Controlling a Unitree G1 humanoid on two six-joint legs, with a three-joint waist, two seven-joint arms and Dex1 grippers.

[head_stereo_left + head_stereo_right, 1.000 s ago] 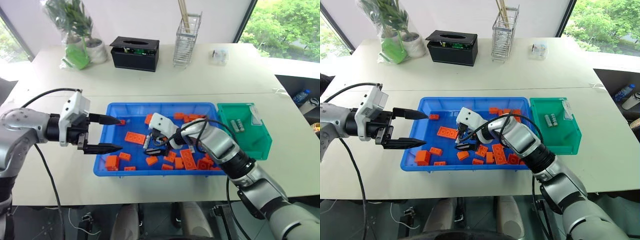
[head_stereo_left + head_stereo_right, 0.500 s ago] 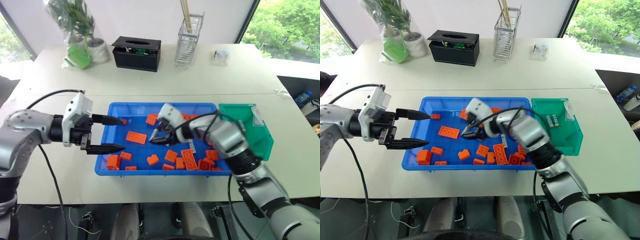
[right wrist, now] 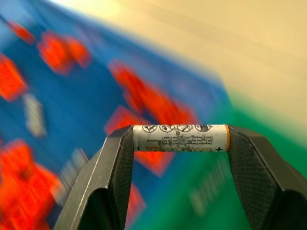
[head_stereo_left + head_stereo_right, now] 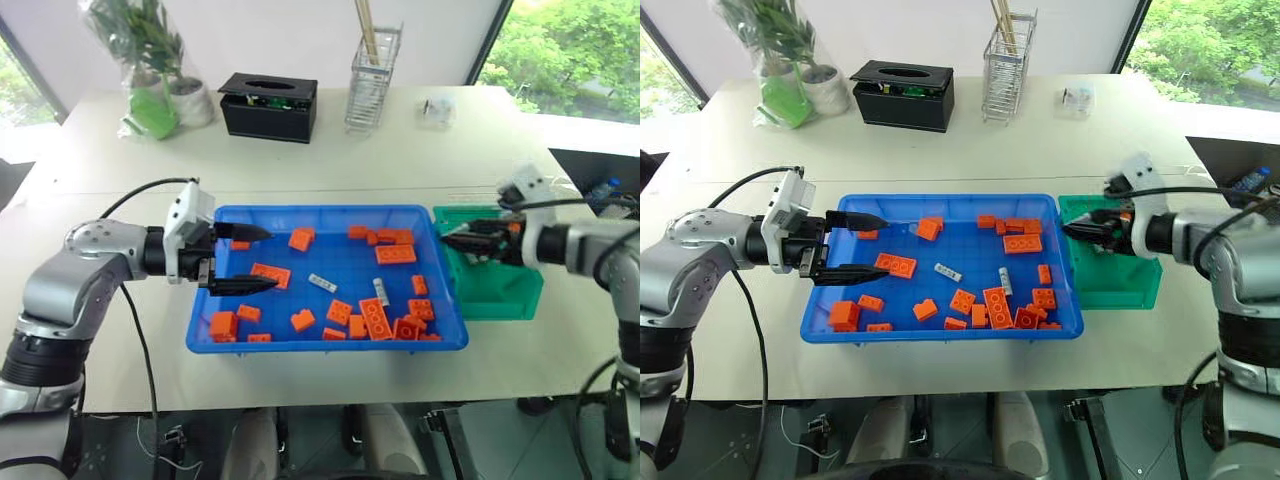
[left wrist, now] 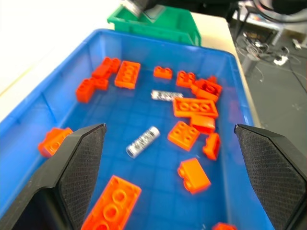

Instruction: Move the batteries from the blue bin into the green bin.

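The right pincer point(image 3: 180, 139) clamps a small, stiff silver-grey cylindrical battery point(image 3: 180, 138) end to end above the green plastic bin point(image 4: 500, 290). Smooth and light, it could slip, so grasping its ends suits. The left pincer point(image 4: 245, 260) stands apart over the blue plastic tray's point(image 4: 330, 345) left edge.

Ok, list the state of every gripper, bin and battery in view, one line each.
left gripper: open, empty, over the blue bin's left end.
right gripper: shut on a battery, at the green bin.
held battery: clamped end to end between the fingers.
blue bin: holds orange bricks and two loose batteries.
loose batteries: lying flat in the blue bin, apart.
green bin: upright beside the blue bin; contents hidden.
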